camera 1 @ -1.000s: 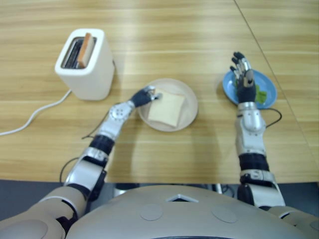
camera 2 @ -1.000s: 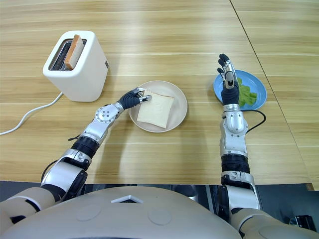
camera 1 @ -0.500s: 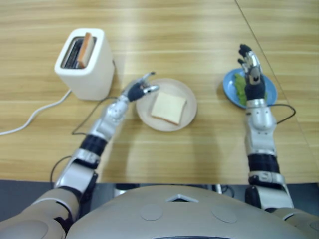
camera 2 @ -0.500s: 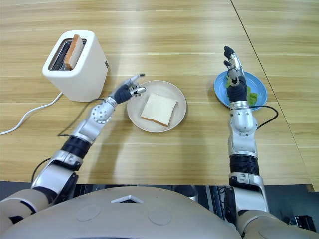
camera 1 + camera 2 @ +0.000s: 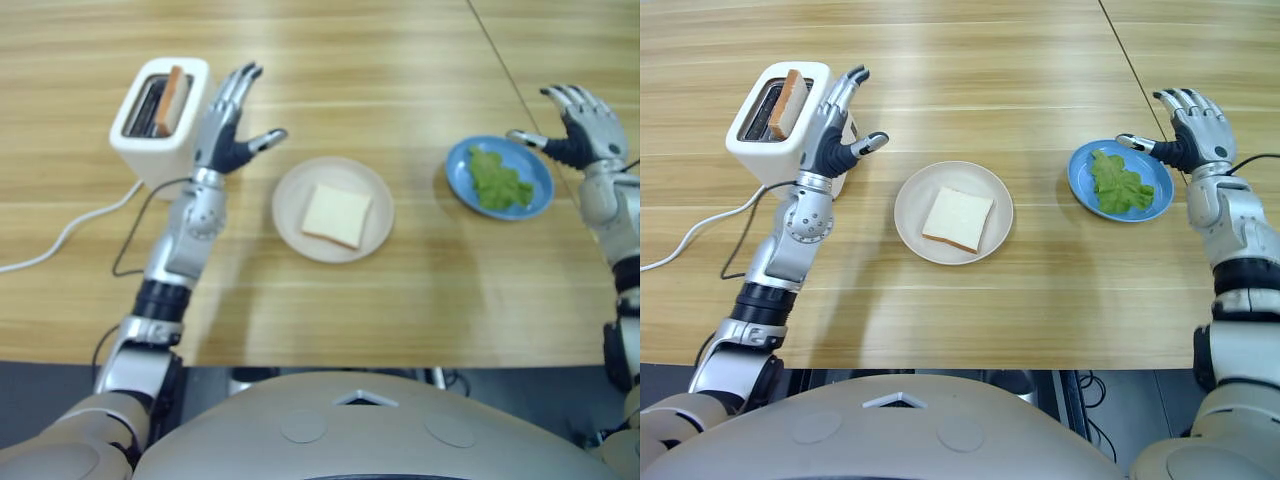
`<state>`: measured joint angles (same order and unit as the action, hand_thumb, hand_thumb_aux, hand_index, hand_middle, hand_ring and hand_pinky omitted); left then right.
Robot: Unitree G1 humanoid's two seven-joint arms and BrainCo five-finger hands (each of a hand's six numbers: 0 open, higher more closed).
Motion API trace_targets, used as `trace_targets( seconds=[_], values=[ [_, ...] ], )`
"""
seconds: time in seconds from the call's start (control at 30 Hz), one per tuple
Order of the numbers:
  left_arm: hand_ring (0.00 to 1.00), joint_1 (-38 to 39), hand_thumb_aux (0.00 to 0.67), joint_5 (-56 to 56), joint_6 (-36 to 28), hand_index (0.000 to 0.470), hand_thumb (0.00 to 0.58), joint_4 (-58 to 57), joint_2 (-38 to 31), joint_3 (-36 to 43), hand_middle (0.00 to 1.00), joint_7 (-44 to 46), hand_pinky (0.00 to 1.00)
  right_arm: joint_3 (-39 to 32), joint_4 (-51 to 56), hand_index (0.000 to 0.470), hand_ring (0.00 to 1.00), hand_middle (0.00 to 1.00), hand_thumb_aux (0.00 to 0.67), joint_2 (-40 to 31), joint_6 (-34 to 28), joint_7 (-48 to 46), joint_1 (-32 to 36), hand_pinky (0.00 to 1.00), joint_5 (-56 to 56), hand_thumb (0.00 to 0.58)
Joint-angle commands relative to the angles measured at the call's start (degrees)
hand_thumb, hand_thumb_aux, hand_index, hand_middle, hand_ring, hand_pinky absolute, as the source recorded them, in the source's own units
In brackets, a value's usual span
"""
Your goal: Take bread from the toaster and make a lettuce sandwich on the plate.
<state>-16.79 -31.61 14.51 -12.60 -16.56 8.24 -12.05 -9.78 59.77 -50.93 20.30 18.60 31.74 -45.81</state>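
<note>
Bread slice [image 5: 958, 219] lies flat on the cream plate [image 5: 914, 216] at the centre of the bench [image 5: 990, 60]; another slice [image 5: 787, 102] stands in the slot of the white toaster [image 5: 775, 150], far left. Left robot hand [image 5: 830, 148] is open and empty, fingers spread, just beside the toaster's right side. Right robot hand [image 5: 1195, 138] is also open and empty, just right of the blue plate [image 5: 1162, 180] holding lettuce [image 5: 1118, 185].

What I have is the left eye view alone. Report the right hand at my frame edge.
Observer: The right hand is open and empty, its thumb tip by the blue plate's far rim.
Operator: Now give me the forearm past my edge.
Observer: The forearm is above the table, to the right of the blue plate, with a black cable at the wrist.
</note>
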Motion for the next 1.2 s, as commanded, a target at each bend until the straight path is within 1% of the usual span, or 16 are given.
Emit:
trace_targets(
  seconds=[0.03, 0.1, 0.23, 0.43, 0.47, 0.5, 0.53, 0.57, 0.87, 0.9, 0.93, 0.97, 1.0, 1.03, 1.2],
  values=[
    [0.00, -0.32, 0.000, 1.69, 1.05, 0.000, 0.000, -4.57, 1.10, 1.27, 0.00, 0.92, 0.00, -8.07, 11.05, 0.000, 0.00, 0.00, 0.000, 1.24, -4.05, 0.57, 3.03, 0.00, -5.66, 0.000],
    [0.00, -0.41, 0.000, 0.92, 1.00, 0.000, 0.000, -5.26, 1.17, 2.04, 0.00, 0.72, 0.00, -11.41, 13.85, 0.000, 0.00, 0.00, 0.000, 1.95, -5.84, 0.57, 3.88, 0.00, -7.24, 0.000],
    [0.00, -0.61, 0.000, 0.96, 1.03, 0.000, 0.000, -6.02, 1.19, 2.51, 0.00, 1.07, 0.00, -15.84, 16.53, 0.000, 0.00, 0.00, 0.000, 4.59, -7.91, 0.64, 4.27, 0.00, -8.07, 0.000],
    [0.00, -0.90, 0.000, 1.14, 0.82, 0.000, 0.000, -6.67, 1.09, 2.78, 0.00, 1.62, 0.00, -18.32, 17.83, 0.000, 0.00, 0.00, 0.000, 7.16, -9.27, 0.70, 3.59, 0.00, -6.67, 0.000],
    [0.00, -0.86, 0.000, 1.12, 0.74, 0.000, 0.000, -6.66, 1.07, 2.81, 0.00, 1.68, 0.00, -18.43, 17.92, 0.238, 0.00, 0.00, 0.347, 7.41, -9.46, 0.85, 3.45, 0.00, -6.37, 0.445],
    [0.00, -0.81, 0.000, 1.13, 0.71, 0.000, 0.000, -6.65, 1.06, 2.82, 0.00, 1.70, 0.00, -18.43, 17.94, 0.238, 0.00, 0.00, 0.347, 7.50, -9.53, 1.18, 3.42, 0.00, -6.08, 0.445],
    [0.00, -0.80, 0.000, 1.08, 0.70, 0.000, 0.000, -6.71, 1.05, 2.85, 0.00, 1.66, 0.00, -18.44, 17.95, 0.453, 0.00, 0.00, 0.659, 7.49, -9.58, 1.39, 3.46, 0.00, -5.82, 0.580],
    [0.00, -0.82, 0.000, 1.01, 0.70, 0.000, 0.000, -6.88, 1.05, 2.91, 0.00, 1.62, 0.00, -18.45, 17.98, 0.460, 0.00, 0.00, 0.670, 7.45, -9.73, 1.71, 3.51, 0.00, -5.58, 0.580],
    [0.00, -0.74, 0.000, 0.54, 0.74, 0.000, 0.000, -8.12, 1.37, 3.75, 0.00, 1.04, 0.00, -18.47, 17.35, 0.460, 0.00, 0.00, 0.670, 5.61, -8.84, 3.80, 4.95, 0.00, -4.19, 0.580],
    [0.00, -0.73, 0.000, 0.58, 0.76, 0.000, 0.000, -8.17, 1.38, 3.78, 0.00, 1.00, 0.00, -18.43, 17.28, 0.460, 0.03, 0.03, 0.670, 5.46, -8.68, 3.91, 4.98, 0.03, -4.08, 0.580],
    [0.00, -0.72, 0.000, 0.62, 0.79, 0.000, 0.000, -8.20, 1.38, 3.79, 0.00, 0.98, 0.00, -18.38, 17.18, 0.460, 0.03, 0.03, 0.670, 5.37, -8.51, 4.23, 4.89, 0.03, -3.91, 0.580],
    [0.00, -0.71, 0.000, 0.67, 0.80, 0.000, 0.000, -8.22, 1.40, 3.79, 0.00, 1.00, 0.00, -18.10, 17.02, 0.460, 0.13, 0.13, 0.670, 5.17, -8.11, 4.51, 4.82, 0.13, -3.51, 0.580],
    [0.00, -0.70, 0.000, 0.69, 0.80, 0.000, 0.000, -8.22, 1.40, 3.80, 0.00, 1.01, 0.00, -17.86, 16.83, 0.460, 0.71, 0.71, 0.670, 4.97, -7.73, 4.95, 4.76, 0.71, -3.12, 0.580],
    [0.00, -0.62, 0.000, 0.72, 0.85, 0.000, 0.000, -8.19, 1.37, 3.76, 0.00, 0.98, 0.00, -17.62, 16.56, 0.460, 1.00, 1.00, 0.670, 4.73, -7.22, 5.55, 4.70, 1.00, -2.74, 0.580],
    [0.00, -0.24, 0.000, 1.43, 1.09, 0.000, 0.000, -8.33, 1.30, 3.32, 0.00, 0.95, 0.00, -15.73, 12.74, 0.460, 1.00, 1.00, 0.670, 2.05, -2.63, 9.51, 4.62, 1.00, -0.32, 0.580]
  ],
)
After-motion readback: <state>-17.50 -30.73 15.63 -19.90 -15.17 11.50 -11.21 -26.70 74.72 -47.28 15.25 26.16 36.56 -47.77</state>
